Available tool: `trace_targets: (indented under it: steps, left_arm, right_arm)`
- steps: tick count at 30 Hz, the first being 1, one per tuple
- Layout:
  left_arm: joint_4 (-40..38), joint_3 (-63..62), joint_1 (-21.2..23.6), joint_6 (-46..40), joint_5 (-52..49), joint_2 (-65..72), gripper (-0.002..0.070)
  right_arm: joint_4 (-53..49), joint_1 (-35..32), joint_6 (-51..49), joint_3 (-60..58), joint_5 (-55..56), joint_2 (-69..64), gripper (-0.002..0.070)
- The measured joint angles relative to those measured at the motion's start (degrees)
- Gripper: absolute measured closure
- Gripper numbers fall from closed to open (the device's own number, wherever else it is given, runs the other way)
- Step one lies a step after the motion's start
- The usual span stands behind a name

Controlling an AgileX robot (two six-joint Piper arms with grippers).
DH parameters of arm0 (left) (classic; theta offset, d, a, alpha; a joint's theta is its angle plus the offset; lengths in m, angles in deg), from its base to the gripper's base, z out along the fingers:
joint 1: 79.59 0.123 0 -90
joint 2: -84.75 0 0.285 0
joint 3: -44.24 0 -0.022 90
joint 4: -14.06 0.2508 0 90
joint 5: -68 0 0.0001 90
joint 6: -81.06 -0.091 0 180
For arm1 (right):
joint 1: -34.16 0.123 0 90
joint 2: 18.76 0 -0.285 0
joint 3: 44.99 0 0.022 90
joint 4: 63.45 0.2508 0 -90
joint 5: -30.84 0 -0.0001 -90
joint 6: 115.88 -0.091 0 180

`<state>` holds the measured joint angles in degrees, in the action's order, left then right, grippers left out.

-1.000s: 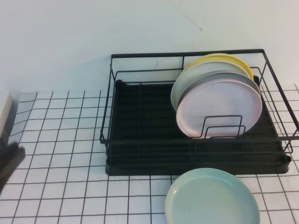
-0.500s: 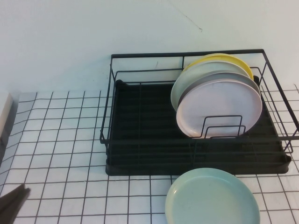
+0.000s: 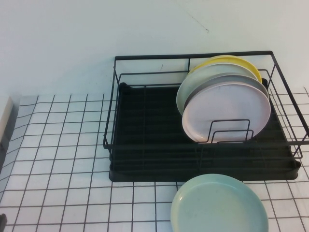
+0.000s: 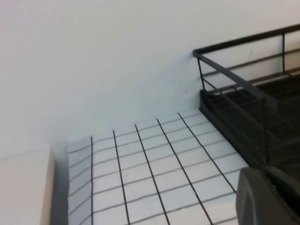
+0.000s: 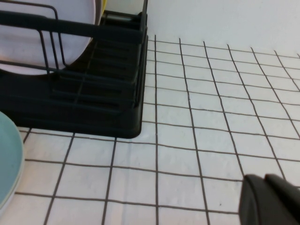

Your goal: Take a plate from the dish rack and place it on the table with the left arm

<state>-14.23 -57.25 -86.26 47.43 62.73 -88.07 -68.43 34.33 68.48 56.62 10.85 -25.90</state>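
Plate (image 3: 219,204) lies flat on the table (image 3: 63,159) just in front of the dish rack (image 3: 145,164), we see, while our left gripper (image 4: 268,197) hangs beside the rack's end, fingers pressed together, and our right gripper (image 5: 272,200) hovers over bare grid, fingers together.

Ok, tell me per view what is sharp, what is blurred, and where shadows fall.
High view: evenly lit, the dish rack and mint plate sharp, soft shadow on the wall behind. Left wrist view: the left gripper is a dark blur at the corner, shut; rack soft. Right wrist view: table grid crisp, the right gripper blurred.
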Motion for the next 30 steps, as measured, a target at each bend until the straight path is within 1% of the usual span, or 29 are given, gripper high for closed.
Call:
trace_targets:
  steps: [5,7,8,12,13,15,18,30]
  left_arm:
    - [-0.3,0.0,0.0,0.0,-3.7,-0.1,0.0678]
    - [0.7,0.0,0.0,2.2,-4.8,-0.1,0.0678]
    - [2.9,0.0,0.0,4.6,-5.0,-0.1,0.0678]
    - [17.6,0.0,0.0,22.0,-7.5,-0.2,0.0678]
    - [20.0,0.0,0.0,25.1,-8.9,-0.2,0.0678]
    - [22.0,0.0,0.0,28.1,-11.4,-0.2,0.0678]
    - [23.1,-0.1,0.0,29.6,-12.4,-0.2,0.0678]
    - [24.1,-0.1,0.0,30.1,-12.5,-0.2,0.0678]
  right_arm:
    - [0.0,0.0,0.0,0.0,0.0,0.0,0.0678]
    - [0.0,0.0,0.0,0.0,0.0,0.0,0.0678]
    - [0.0,0.0,0.0,0.0,0.0,0.0,0.0678]
    - [0.0,0.0,0.0,0.0,0.0,0.0,0.0678]
    - [0.0,0.0,0.0,0.0,0.0,0.0,0.0678]
    - [0.0,0.0,0.0,0.0,0.0,0.0,0.0678]
    - [0.0,0.0,0.0,0.0,0.0,0.0,0.0678]
    - [0.0,0.0,0.0,0.0,0.0,0.0,0.0678]
